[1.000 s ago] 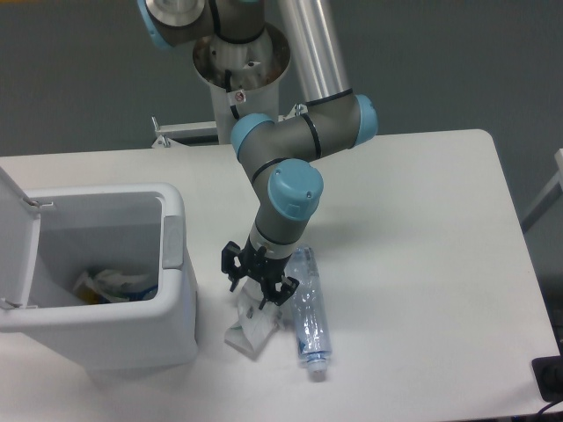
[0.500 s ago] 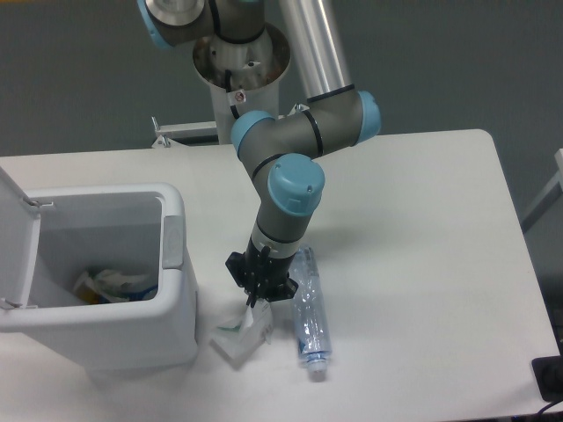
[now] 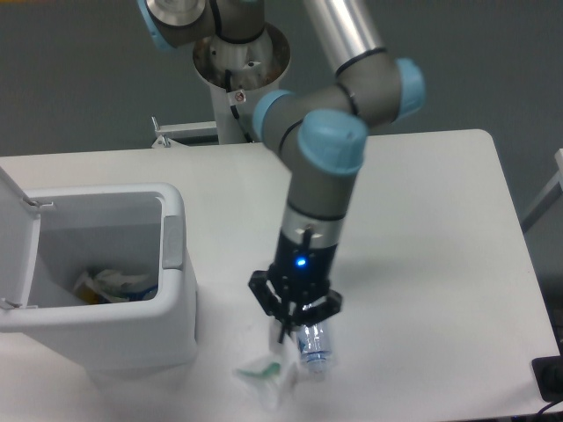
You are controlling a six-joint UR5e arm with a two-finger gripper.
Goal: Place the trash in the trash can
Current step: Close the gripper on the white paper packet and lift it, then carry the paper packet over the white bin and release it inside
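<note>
Open trash can (image 3: 172,290) at the table's (image 3: 422,229) left side, lid (image 3: 16,211) swung up on its far-left edge, grey tab (image 3: 172,241) on the wall facing the arm. Inside, some crumpled white, blue and yellow scraps (image 3: 113,285) low in the bin. Right of the can, near the table's front edge: gripper (image 3: 288,327) pointing down, pinched together on the upper corner of the white paper packet (image 3: 267,376), which hangs tilted, lower end well clear of the tabletop. Crushed bottle (image 3: 313,347) just right of the packet, mostly hidden behind the gripper, cap end showing. Broad bare tabletop farther right of the can.
</note>
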